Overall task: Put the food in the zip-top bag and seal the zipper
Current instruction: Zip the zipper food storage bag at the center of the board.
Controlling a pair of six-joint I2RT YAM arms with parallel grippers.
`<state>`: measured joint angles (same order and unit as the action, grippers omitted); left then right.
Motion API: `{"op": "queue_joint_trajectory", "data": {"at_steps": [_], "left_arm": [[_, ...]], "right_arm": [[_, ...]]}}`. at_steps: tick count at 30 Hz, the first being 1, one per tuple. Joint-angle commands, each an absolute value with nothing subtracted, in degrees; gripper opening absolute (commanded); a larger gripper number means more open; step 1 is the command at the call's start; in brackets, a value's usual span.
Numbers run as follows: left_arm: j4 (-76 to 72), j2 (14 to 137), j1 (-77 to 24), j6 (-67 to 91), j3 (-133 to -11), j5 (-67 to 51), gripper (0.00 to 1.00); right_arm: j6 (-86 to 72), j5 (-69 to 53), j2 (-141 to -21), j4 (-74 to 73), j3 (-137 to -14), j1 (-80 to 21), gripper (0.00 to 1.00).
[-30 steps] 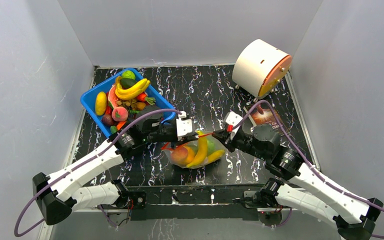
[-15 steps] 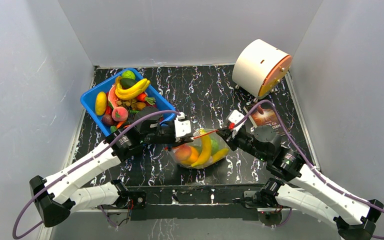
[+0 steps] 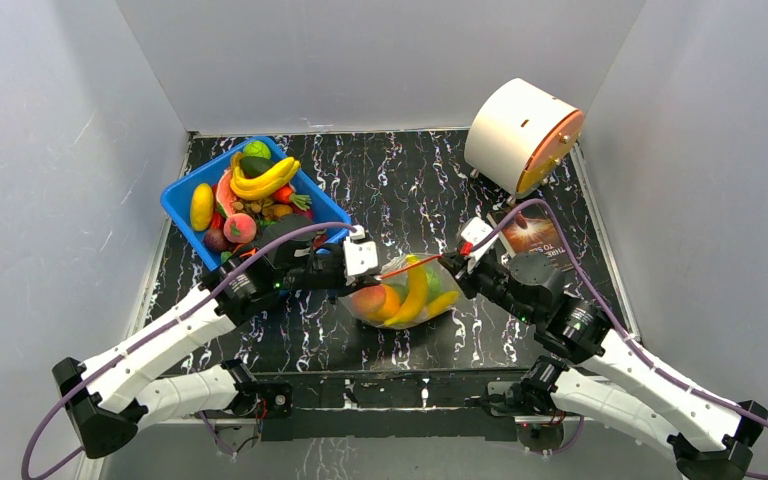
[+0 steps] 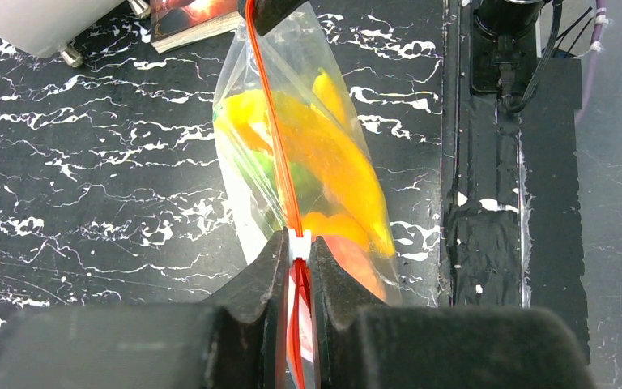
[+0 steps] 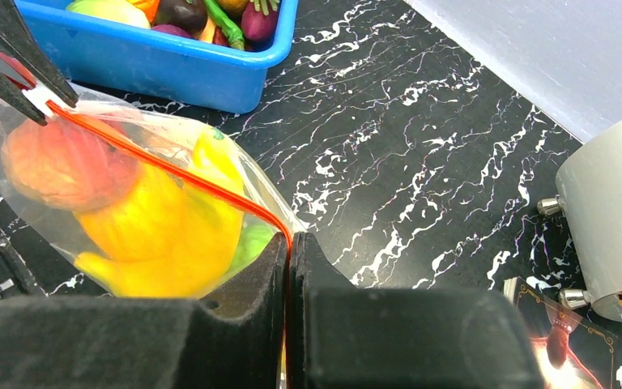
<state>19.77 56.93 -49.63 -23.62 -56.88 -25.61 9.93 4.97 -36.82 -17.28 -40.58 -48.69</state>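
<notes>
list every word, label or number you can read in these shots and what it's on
On the dark card beside the white drum: pale lettering on its left part, only partly readable: "THREE TO S…".
On the same card in the two wrist views: only a reddish picture and a thin border, no legible letters.
On the zip-top bag, the blue basket and the white drum: no text visible.

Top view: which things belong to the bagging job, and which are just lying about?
Job: zip-top bag, zipper, bagged food, left gripper and right gripper shut on the zipper, loose food in the blue basket.
Lying about: white drum, dark card beside it.
</notes>
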Motion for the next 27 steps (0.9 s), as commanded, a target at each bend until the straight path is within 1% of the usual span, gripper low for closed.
{"op": "queue_joint_trajectory", "data": {"at_steps": [1, 27], "left_arm": [[25.1, 54.0, -49.3, -23.6, -59.4, -25.3, 0.0], [33.0, 49.1, -49.2, -24.3, -59.1, -23.9, 0.0]], "right_arm": [[10.8, 13.5, -35.3, -15.6, -41.2, -47.4, 0.0], [9.9, 22.9, -28.9, -21.9, -42.2, -47.4, 0.0]]}}
